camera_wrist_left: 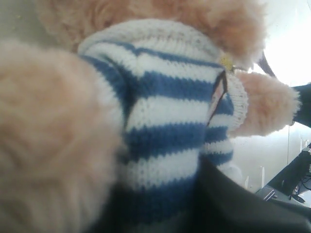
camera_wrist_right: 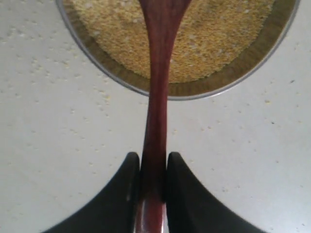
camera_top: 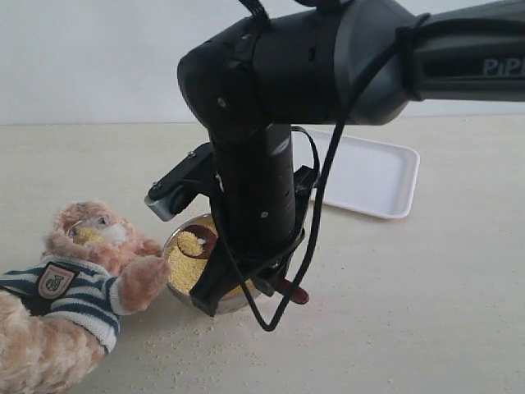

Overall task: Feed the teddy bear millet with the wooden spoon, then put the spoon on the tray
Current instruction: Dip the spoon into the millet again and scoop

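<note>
Right jaws clamped on wooden spoon [camera_wrist_right: 156, 121] handle near its end; spoon bowl loaded, over millet [camera_wrist_right: 218, 39] in steel bowl [camera_wrist_right: 257, 60]. Spoon likely light, stiff; keep level, grain spills. Teddy bear [camera_top: 74, 279] left, soft. Tray [camera_top: 369, 176] far right. Left jaws: cannot tell.

**Surfaces as I see them from here**

The slim reddish-brown wooden spoon [camera_wrist_right: 155, 97] looks smooth and glossy. The black right gripper [camera_wrist_right: 154, 162] is matt plastic. The round steel bowl [camera_wrist_right: 112, 74] shines, and its yellow millet [camera_wrist_right: 218, 34] is grainy. The fluffy tan plush bear [camera_wrist_left: 48, 121] wears a navy-and-white striped shirt [camera_wrist_left: 165, 111] of coarse knit. The pale counter [camera_wrist_right: 58, 145] is matt.
</note>
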Robot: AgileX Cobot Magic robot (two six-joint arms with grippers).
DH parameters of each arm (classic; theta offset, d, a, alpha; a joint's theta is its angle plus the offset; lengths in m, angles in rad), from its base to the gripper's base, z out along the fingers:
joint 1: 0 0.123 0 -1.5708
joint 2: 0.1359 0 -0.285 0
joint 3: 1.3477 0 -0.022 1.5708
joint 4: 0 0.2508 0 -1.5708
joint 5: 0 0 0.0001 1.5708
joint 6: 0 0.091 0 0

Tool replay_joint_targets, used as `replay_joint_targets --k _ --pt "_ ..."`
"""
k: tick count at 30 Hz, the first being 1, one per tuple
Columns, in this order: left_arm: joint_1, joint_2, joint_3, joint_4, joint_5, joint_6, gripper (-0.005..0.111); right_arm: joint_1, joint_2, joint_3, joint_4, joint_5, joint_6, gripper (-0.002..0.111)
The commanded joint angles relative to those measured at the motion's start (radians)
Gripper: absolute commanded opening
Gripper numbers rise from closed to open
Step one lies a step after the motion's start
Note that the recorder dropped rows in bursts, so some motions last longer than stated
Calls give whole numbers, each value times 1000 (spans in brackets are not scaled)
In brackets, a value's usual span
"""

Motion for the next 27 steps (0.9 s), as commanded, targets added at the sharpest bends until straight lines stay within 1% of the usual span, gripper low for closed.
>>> replay_joint_targets --k 1,6,9,13,17,20,22,25,27 --pt "2 -8 -3 -14 20 2 5 -18 -18 -3 52 3 -30 1" --pt "2 -8 -3 -14 20 2 5 -48 -21 -1 65 3 9 1" --pt "2 -8 -3 -14 20 2 5 -51 -29 -1 134 3 -39 1" --pt "2 -8 -3 -14 20 2 5 -67 -29 -1 109 3 -28 1" --pt "2 -8 -3 -14 20 2 5 -67 -31 7 135 3 -41 1" --pt "2 -8 -3 -14 20 2 5 -78 -31 30 87 3 -34 1" --pt "2 -8 -3 -14 20 2 5 -78 -31 47 87 3 -26 1" --pt "2 -8 -3 -14 20 2 5 -78 -31 69 143 3 -69 1" --pt "2 -8 -3 -14 20 2 5 -87 -31 79 113 3 -67 1"
